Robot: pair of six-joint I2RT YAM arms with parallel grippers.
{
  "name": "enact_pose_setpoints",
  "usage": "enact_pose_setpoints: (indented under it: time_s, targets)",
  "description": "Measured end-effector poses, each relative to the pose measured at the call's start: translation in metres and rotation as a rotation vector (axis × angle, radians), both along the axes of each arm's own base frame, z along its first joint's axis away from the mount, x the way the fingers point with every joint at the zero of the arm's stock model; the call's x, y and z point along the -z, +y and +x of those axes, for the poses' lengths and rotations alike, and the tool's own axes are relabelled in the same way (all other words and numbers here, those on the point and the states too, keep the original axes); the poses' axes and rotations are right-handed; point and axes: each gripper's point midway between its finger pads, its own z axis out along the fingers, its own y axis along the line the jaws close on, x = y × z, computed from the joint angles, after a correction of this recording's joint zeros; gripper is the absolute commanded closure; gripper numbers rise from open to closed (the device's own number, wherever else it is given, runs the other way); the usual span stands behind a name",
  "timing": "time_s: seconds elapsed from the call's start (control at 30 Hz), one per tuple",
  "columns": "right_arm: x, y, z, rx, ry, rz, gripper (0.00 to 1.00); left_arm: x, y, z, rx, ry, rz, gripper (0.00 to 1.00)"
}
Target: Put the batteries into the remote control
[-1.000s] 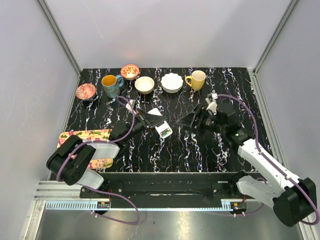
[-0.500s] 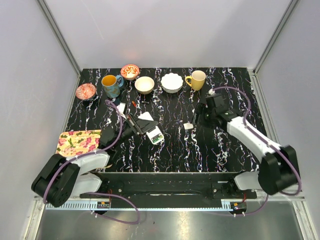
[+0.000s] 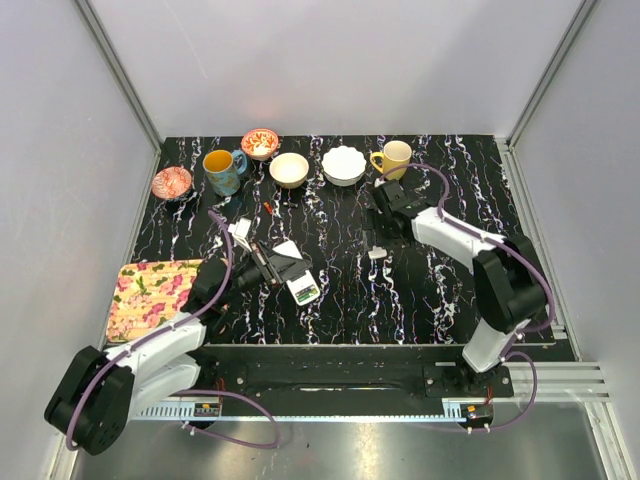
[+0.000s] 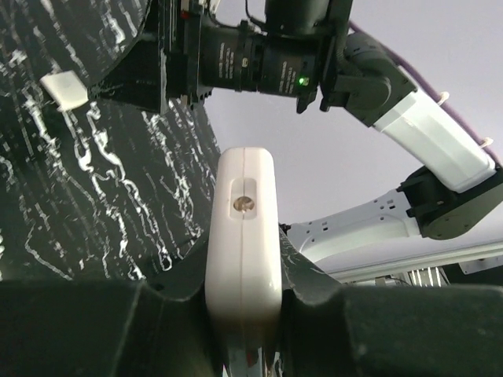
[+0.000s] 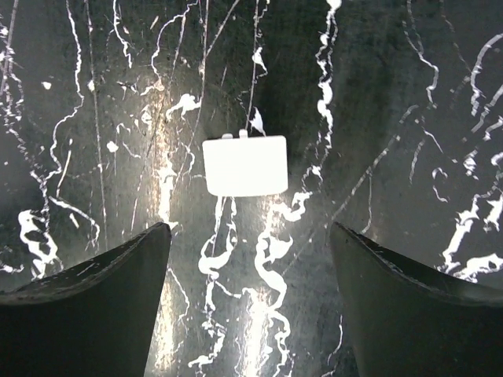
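The white remote control [image 3: 303, 290] [image 4: 242, 228] is clamped between my left gripper's [image 3: 290, 273] [image 4: 244, 314] jaws at the table's middle left. In the left wrist view I see it edge-on. A green tint shows on its upturned face, but I cannot make out the batteries. Its thin white back-cover panel [image 3: 377, 253] [image 5: 244, 166] [image 4: 66, 88] lies flat on the black marbled table [image 3: 440, 300], alone. My right gripper [image 3: 384, 212] [image 5: 247, 236] hangs just above and beyond the panel, its fingers wide apart with nothing between them.
Along the far edge stand a red patterned dish [image 3: 171, 182], a blue mug [image 3: 222, 170], a red bowl [image 3: 260, 143], a cream bowl [image 3: 289, 169], a white scalloped bowl [image 3: 343, 165] and a yellow mug [image 3: 394, 158]. A floral mat [image 3: 150, 295] lies near left. A small red piece [image 3: 268, 207] lies behind the left arm.
My right gripper has come down toward the cover panel on the table, and its fingers have spread wider. My left arm has drawn the remote nearer and to the left.
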Motion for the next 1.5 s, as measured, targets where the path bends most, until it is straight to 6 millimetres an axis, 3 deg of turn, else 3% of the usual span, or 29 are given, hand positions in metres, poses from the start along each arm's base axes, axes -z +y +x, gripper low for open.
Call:
enact_pose_setpoints:
  time_s: [0.2, 0.3, 0.7, 1.1, 1.5]
  targets:
    - [0.026, 0.004, 0.005, -0.033, 0.053, -0.051, 0.16, 0.03, 0.002, 0.005, -0.008, 0.115, 0.005, 1.0]
    - [0.031, 0.002, 0.004, -0.04, 0.066, -0.067, 0.18, 0.035, 0.0, 0.007, 0.0, 0.144, -0.012, 1.0]
    - [0.052, -0.002, 0.002, -0.047, 0.107, -0.107, 0.21, 0.022, -0.002, 0.007, 0.031, 0.122, -0.091, 1.0]
    - [0.052, 0.002, 0.007, -0.056, 0.099, -0.108, 0.31, 0.021, 0.0, 0.009, 0.029, 0.117, -0.096, 1.0]
    - [0.051, 0.006, 0.007, -0.084, 0.075, -0.145, 0.32, 0.021, 0.0, 0.008, 0.03, 0.118, -0.095, 1.0]
